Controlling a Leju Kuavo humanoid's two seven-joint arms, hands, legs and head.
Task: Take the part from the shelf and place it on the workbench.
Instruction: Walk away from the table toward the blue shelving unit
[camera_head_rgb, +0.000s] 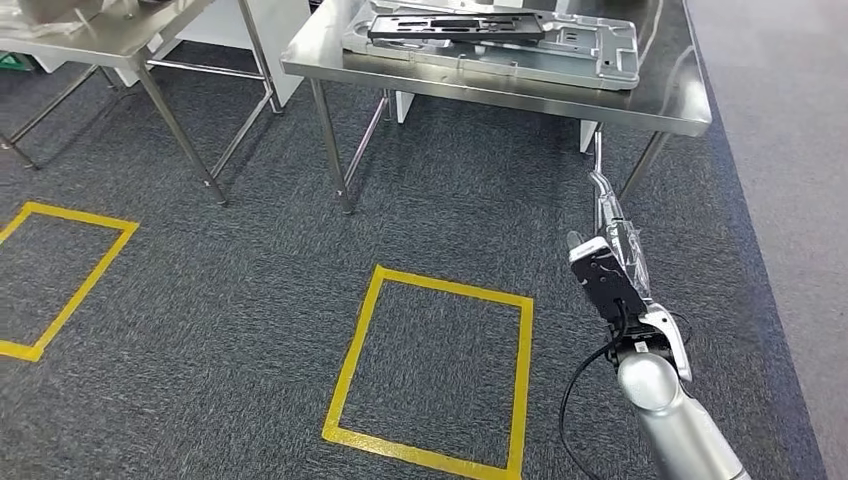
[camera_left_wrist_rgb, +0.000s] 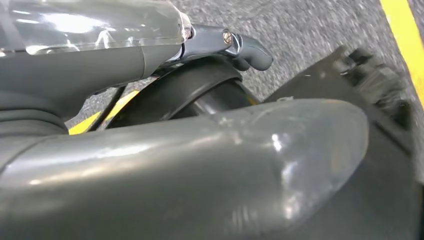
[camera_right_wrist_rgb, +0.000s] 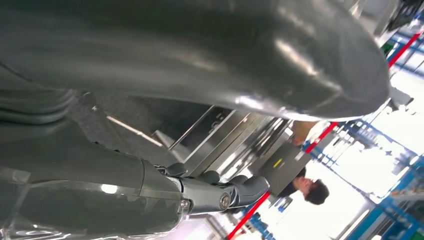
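Note:
A dark flat part (camera_head_rgb: 455, 27) lies on a grey moulded tray (camera_head_rgb: 520, 55) on the steel workbench (camera_head_rgb: 660, 95) at the back. My right hand (camera_head_rgb: 610, 255) is raised over the carpet in front of the workbench's right leg, fingers stretched toward the bench. In the right wrist view the thick thumb (camera_right_wrist_rgb: 200, 60) and a darker finger (camera_right_wrist_rgb: 235, 192) stand apart with nothing between them. My left hand (camera_left_wrist_rgb: 200, 165) hangs low over the carpet; its thumb and a finger (camera_left_wrist_rgb: 247, 50) are apart and hold nothing.
A second steel table (camera_head_rgb: 90, 45) stands at the back left. Two yellow taped squares (camera_head_rgb: 430, 370) (camera_head_rgb: 60, 270) mark the grey carpet. A person (camera_right_wrist_rgb: 310, 190) stands beyond the tables in the right wrist view.

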